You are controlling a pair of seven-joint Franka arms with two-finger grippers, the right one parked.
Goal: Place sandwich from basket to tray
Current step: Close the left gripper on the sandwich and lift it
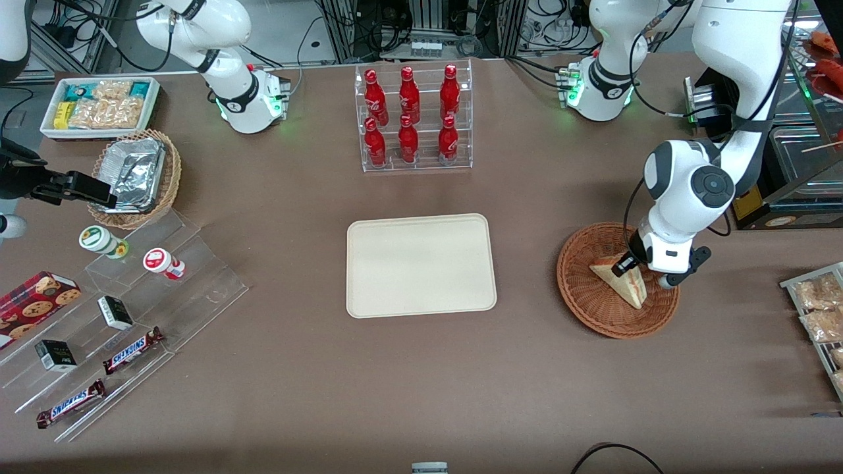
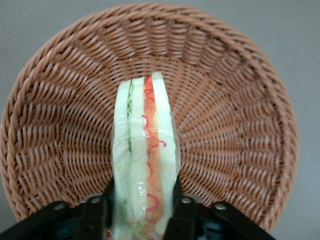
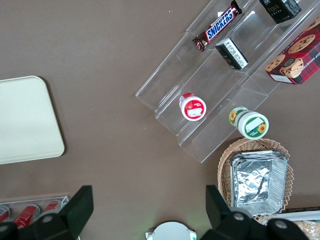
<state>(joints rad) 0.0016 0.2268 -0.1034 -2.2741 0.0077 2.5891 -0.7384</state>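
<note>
my gripper [image 2: 142, 205] hangs low over the basket [image 1: 583, 293], fingers [image 2: 176, 200] clamped on the sandwich [image 2: 145, 155].

The working arm [image 1: 688, 191] is glossy white with dark grey joint caps (black cables trailing), gripper [image 2: 142, 212] black.

Farthest from the camera, a clear rack [image 1: 416, 118] holding six red bottles in two rows. Toward the parked arm's end, a white bin [image 1: 99, 105] of snack packets, and just nearer, a tan wicker basket [image 1: 135, 178] stacked with crumpled foil containers. Nearer still, a clear stepped stand [image 1: 191, 276]: on it a green-lidded cup [image 1: 100, 240], a red-lidded cup [image 1: 161, 262], a cookie box [image 1: 36, 299], two small black boxes [image 1: 115, 312] and two Snickers bars [image 1: 134, 349]. Toward the working arm's end, bagged snacks on a wire rack [image 1: 820, 309]. All on a brown table [image 1: 421, 382].
</note>
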